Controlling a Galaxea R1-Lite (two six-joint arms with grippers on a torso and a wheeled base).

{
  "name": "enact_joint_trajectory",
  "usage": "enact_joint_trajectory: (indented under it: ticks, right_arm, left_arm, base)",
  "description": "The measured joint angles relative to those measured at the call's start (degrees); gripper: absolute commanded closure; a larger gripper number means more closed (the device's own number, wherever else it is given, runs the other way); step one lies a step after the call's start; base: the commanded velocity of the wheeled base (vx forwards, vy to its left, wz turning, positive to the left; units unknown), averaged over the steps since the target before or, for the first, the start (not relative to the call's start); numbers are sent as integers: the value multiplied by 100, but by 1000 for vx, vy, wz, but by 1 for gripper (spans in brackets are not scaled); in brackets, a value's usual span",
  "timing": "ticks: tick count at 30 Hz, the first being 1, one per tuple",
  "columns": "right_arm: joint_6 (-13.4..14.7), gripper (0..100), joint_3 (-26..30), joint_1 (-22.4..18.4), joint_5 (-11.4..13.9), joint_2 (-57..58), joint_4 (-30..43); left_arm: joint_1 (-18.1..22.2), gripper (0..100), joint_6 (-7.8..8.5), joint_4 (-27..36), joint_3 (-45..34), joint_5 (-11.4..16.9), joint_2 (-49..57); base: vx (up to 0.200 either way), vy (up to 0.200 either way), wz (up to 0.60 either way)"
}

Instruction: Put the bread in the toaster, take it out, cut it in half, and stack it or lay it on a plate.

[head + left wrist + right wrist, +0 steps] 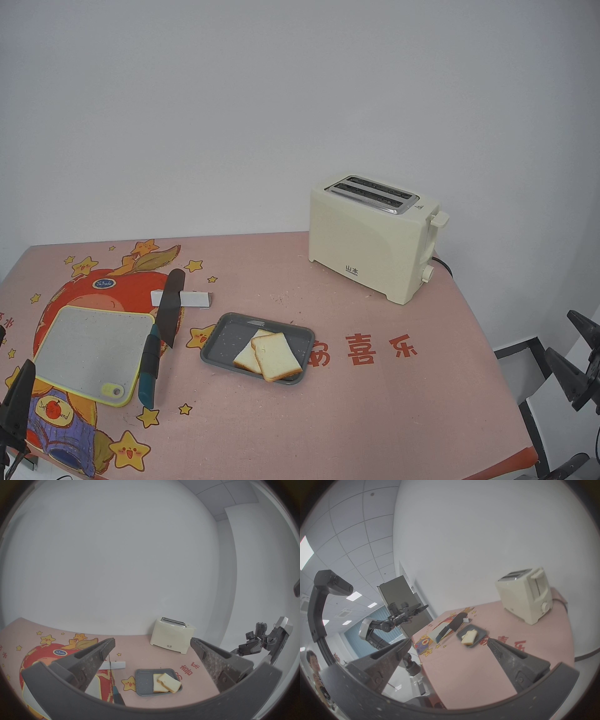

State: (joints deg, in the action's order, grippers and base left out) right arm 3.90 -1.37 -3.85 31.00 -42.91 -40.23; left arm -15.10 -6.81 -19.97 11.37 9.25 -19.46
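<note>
Left gripper (151, 641) hangs at the near-left corner of the table (387, 400), its two dark fingers spread wide with nothing between them. The right gripper (448, 641) is likewise spread and bare, held out beyond the table's right edge. Nearest the left gripper, on the pink cartoon-printed surface, lies a pale cutting board (87, 353) with a yellow-green rim. Along the board's right side lies a knife (164, 331), its teal handle toward the robot and its dark blade pointing away, laid across a small white block (194, 299). Just right of the knife, near the middle of the table, sits a grey rectangular plate (225, 340). On it is the bread (275, 356): two slices lying flat, the upper one overlapping the lower, toward the plate's right end. Well apart from the plate, at the far right of the table close to the wall, stands the cream toaster (369, 240). It is upright with its two slots facing up. Its lever sits at the top of its travel on the right end, with a knob below it. A dark cord (442, 265) shows just behind that end.
</note>
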Motion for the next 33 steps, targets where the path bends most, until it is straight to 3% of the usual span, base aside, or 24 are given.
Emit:
enact_joint_trajectory:
  ticks: [14, 26, 33]
  right_arm:
    - [1, 0, -67, 5, 20, 1910, 2316]
    - [48, 0, -1, 38, 69, 2960, 2625]
    - [61, 0, 33, 133, 132, 3445, 3251]
  left_arm:
    - [202, 0, 0, 56, -494, -20, 689]
    - [529, 0, 0, 268, -981, -26, 1302]
    - [551, 0, 4, 438, -1033, -28, 1387]
  base:
    - [0, 0, 0]
    - [0, 0, 0]
    - [0, 0, 0]
